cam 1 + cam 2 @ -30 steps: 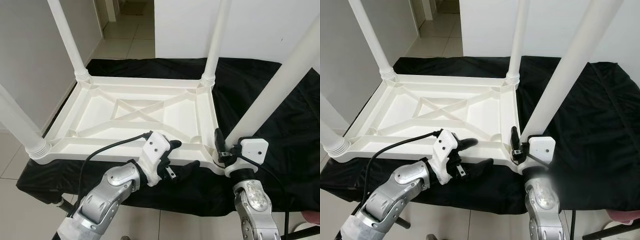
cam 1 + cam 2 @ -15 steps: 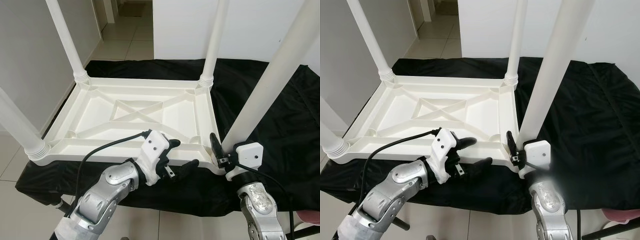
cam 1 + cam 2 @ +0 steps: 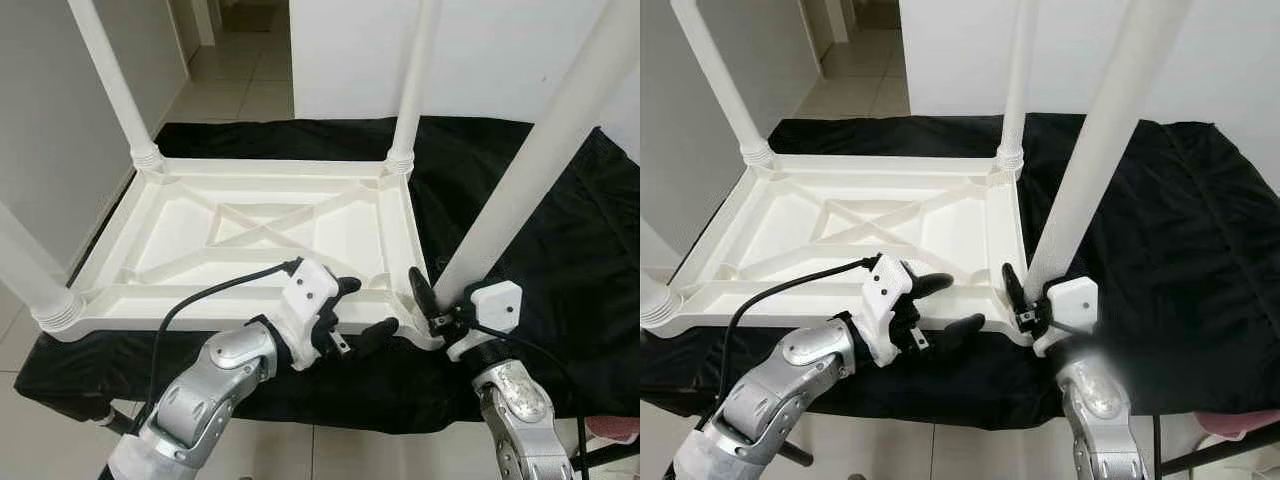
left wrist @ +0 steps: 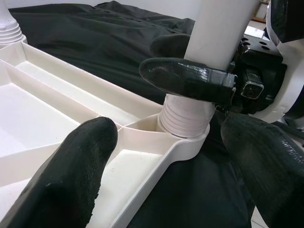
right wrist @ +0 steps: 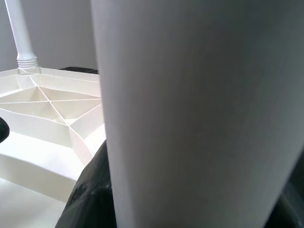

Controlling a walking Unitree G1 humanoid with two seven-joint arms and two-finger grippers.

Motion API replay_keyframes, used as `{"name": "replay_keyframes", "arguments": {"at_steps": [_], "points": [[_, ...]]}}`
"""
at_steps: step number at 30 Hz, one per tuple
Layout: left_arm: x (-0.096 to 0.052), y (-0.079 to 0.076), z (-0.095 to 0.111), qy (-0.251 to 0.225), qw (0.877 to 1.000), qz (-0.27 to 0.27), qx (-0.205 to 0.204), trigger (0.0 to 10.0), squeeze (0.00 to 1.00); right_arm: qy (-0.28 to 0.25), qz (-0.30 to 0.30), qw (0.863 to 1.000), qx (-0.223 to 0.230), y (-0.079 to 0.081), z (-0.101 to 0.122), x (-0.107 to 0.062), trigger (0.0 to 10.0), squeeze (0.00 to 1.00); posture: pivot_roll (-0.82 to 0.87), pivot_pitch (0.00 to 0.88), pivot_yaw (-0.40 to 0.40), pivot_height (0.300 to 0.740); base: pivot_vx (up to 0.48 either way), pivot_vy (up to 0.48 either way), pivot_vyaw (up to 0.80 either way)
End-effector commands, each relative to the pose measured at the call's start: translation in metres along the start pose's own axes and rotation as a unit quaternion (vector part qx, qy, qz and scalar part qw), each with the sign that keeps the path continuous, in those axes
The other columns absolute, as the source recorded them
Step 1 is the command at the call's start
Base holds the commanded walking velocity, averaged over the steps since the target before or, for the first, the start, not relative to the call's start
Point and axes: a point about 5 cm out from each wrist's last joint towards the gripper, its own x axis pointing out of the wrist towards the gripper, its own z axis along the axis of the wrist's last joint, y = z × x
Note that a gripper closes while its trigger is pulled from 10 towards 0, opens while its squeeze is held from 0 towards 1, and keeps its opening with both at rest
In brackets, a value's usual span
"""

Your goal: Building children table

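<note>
White table leg [image 3: 540, 170] — clamped low by right gripper [image 3: 437, 305] — left gripper [image 3: 362, 310] splayed.

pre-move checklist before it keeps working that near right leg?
1. Right gripper shut on near right leg, low by the socket: ok.
2. Leg base in corner socket: in, threads still show; fully seated cannot tell.
3. Leg upright: not ok, it leans.
4. Left gripper open, straddling the tabletop's near rim: ok.
5. Other three legs standing in their corners: ok.
6. Tabletop lying upside down on black cloth: ok.
</note>
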Motion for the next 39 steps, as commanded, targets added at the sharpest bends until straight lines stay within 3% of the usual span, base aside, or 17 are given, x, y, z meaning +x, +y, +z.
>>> {"name": "replay_keyframes", "arguments": {"at_steps": [1, 13, 22, 26, 30, 32, 33, 39], "points": [[-0.002, 0.000, -0.001, 0.006, 1.000, 0.001, 0.001, 10.0, 0.00, 0.080, -0.001, 0.996, 0.038, 0.004, -0.029, -0.009, 10.0, 0.00, -0.09, 0.086, 0.086, 0.740, 0.000, 0.000, 0.00], [-0.001, 0.000, -0.001, 0.009, 1.000, -0.001, 0.003, 10.0, 0.00, 0.098, -0.020, 0.994, 0.052, 0.000, -0.033, -0.008, 10.0, 0.00, -0.09, 0.088, 0.080, 0.740, 0.000, 0.000, 0.00], [-0.001, -0.001, -0.001, 0.008, 1.000, 0.000, 0.005, 10.0, 0.00, 0.113, -0.059, 0.986, 0.104, 0.002, -0.036, -0.004, 10.0, 0.00, -0.09, 0.085, 0.076, 0.740, 0.000, 0.000, 0.00], [-0.001, -0.001, -0.001, 0.008, 1.000, 0.001, 0.005, 10.0, 0.00, 0.113, -0.054, 0.987, 0.096, 0.003, -0.036, -0.002, 10.0, 0.00, -0.09, 0.083, 0.077, 0.740, 0.000, 0.000, 0.00], [-0.001, -0.001, -0.001, 0.009, 1.000, 0.001, 0.006, 10.0, 0.00, 0.103, -0.009, 0.994, 0.025, 0.008, -0.031, 0.002, 10.0, 0.00, -0.09, 0.084, 0.076, 0.740, 0.000, 0.000, 0.00], [-0.001, -0.001, -0.001, 0.009, 1.000, 0.001, 0.006, 10.0, 0.00, 0.103, -0.009, 0.994, 0.025, 0.008, -0.031, 0.002, 10.0, 0.00, -0.09, 0.084, 0.076, 0.740, 0.000, 0.000, 0.00], [-0.001, -0.001, -0.001, 0.009, 1.000, 0.003, 0.006, 10.0, 0.00, 0.099, 0.021, 0.995, 0.002, 0.013, -0.029, 0.003, 10.0, 0.00, -0.09, 0.085, 0.077, 0.740, 0.000, 0.000, 0.00], [-0.002, 0.000, -0.001, 0.010, 1.000, 0.004, 0.007, 10.0, 0.00, 0.101, 0.054, 0.993, -0.016, 0.016, -0.027, 0.004, 10.0, 0.00, -0.09, 0.086, 0.079, 0.740, 0.000, 0.000, 0.00]]}}
